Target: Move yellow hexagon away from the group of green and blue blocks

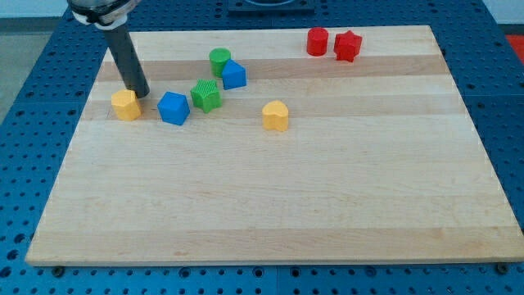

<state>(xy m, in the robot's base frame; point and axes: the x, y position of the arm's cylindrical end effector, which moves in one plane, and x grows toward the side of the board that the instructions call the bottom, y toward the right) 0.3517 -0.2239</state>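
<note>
1. Eight small coloured blocks sit on the pale wooden board [270, 205].
2. No pincer is fitted; the arm ends in a dark rod, and my tip [141, 94] rests just beside the yellow hexagon block [125, 105], at its upper right.
3. That hexagon lies near the view's left edge, left of the blue cube-like block [173, 107].
4. Further right cluster the green ridged block [206, 95], green cylinder [219, 61] and second blue block [234, 74].
5. Another yellow block [276, 115] stands apart; a red cylinder [317, 41] and red star-like block [347, 45] sit at the top.
</note>
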